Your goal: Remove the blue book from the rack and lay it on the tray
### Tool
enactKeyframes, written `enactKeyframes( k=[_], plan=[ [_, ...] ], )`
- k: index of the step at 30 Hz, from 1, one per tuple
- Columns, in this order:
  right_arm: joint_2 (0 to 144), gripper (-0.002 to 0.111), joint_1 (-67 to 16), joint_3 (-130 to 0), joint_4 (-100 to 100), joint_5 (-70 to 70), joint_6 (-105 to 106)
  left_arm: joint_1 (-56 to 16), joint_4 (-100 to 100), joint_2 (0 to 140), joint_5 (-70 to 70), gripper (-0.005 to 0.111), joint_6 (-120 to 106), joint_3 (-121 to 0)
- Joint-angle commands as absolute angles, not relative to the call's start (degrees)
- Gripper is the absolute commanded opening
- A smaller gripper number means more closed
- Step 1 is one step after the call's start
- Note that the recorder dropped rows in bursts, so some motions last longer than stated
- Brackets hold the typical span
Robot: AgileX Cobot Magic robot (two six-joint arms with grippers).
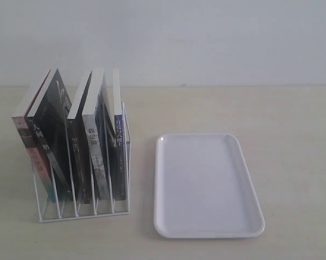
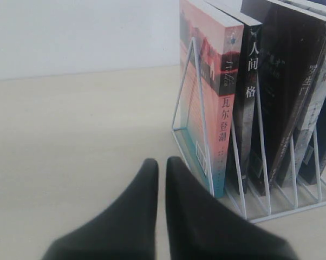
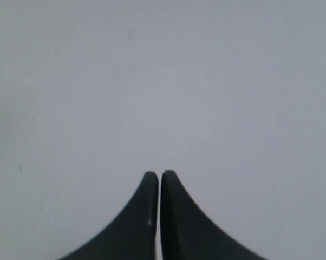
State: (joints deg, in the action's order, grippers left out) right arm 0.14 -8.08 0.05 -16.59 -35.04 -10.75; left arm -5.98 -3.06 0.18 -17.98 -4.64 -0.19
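The white wire rack (image 1: 84, 208) stands on the left of the table with several books upright in it. The blue book (image 1: 118, 136) is the rightmost one, showing its narrow blue spine, nearest the tray. The white tray (image 1: 206, 184) lies flat just right of the rack with nothing on it. Neither gripper appears in the exterior view. My left gripper (image 2: 161, 162) is shut on nothing, low over the table beside the rack (image 2: 260, 162), at the end far from the blue book. My right gripper (image 3: 160, 174) is shut on nothing, facing a plain pale surface.
A pink and teal book (image 2: 212, 108) fills the rack's left end, nearest my left gripper. Black-spined books (image 1: 49, 135) and a grey-spined book (image 1: 95, 146) stand between it and the blue one. A pale wall (image 1: 206, 38) runs behind the light wooden table (image 1: 293, 124).
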Motion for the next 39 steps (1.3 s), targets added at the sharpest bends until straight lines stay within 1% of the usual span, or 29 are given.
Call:
enactKeyframes(
  k=[1, 2, 3, 4, 5, 7, 10, 16, 21, 23, 26, 28, 30, 34, 36, 39],
  plan=[
    [0.0, 0.001, -7.9, -2.7, -14.4, -47.4, -10.3, -5.8, -3.1, 0.0, -18.0, 0.005, -4.3, 0.0],
    [0.0, 0.001, -7.9, -5.4, -14.0, -42.7, -10.6, -5.8, -3.1, 0.0, -18.0, 0.005, -4.3, 0.0],
    [0.5, 0.001, -7.9, -11.4, -14.0, -31.2, -14.1, -5.8, -3.1, 0.0, -18.0, 0.005, -4.3, 0.0],
    [2.5, 0.001, -7.9, -14.8, -14.0, -24.9, -16.6, -5.8, -3.1, 0.0, -18.0, 0.005, -4.3, 0.0],
    [7.8, 0.001, -7.9, -20.5, -14.0, -14.6, -19.6, -5.8, -3.1, 0.0, -18.0, 0.005, -4.3, 0.0],
    [14.7, 0.001, -7.9, -26.2, -13.9, -4.4, -22.3, -5.8, -3.1, 0.0, -18.0, 0.005, -4.3, 0.0],
    [25.1, 0.001, -8.0, -33.3, -13.6, 10.0, -26.7, -5.8, -3.1, 0.0, -18.0, 0.005, -4.3, 0.0],
    [40.0, 0.001, -8.0, -40.9, -8.7, 28.1, -26.2, -5.8, -3.1, 0.0, -18.0, 0.005, -4.3, 0.0],
    [46.7, 0.001, -8.0, -42.8, -5.4, 31.9, -15.1, -5.8, -3.1, 0.0, -18.0, 0.005, -4.3, 0.0],
    [48.2, 0.001, -8.0, -42.8, -2.7, 33.0, -14.1, -5.8, -3.1, 0.0, -18.0, 0.005, -4.3, 0.0],
    [51.3, 0.001, -8.0, -44.1, 3.8, 37.7, -0.5, -5.8, -3.1, 0.0, -18.0, 0.005, -4.3, 0.0],
    [54.2, 0.001, -8.0, -45.7, 8.6, 41.9, 2.8, -5.8, -3.1, 0.0, -18.0, 0.005, -4.3, 0.0],
    [56.8, 0.001, -9.7, -47.2, 9.5, 44.4, 4.0, -5.8, -3.1, 0.0, -18.0, 0.005, -4.3, 0.0],
    [58.6, 0.001, -18.2, -49.2, 7.5, 46.4, 1.6, -5.8, -3.1, 0.0, -18.0, 0.005, -4.3, 0.0],
    [59.0, 0.001, -24.2, -50.1, 7.2, 46.5, -0.7, -5.8, -3.1, 0.0, -18.0, 0.005, -4.3, 0.0],
    [60.5, 0.001, -35.7, -52.1, 3.0, 46.1, -7.1, -5.8, -3.1, 0.0, -18.0, 0.005, -4.3, 0.0]
  ],
)
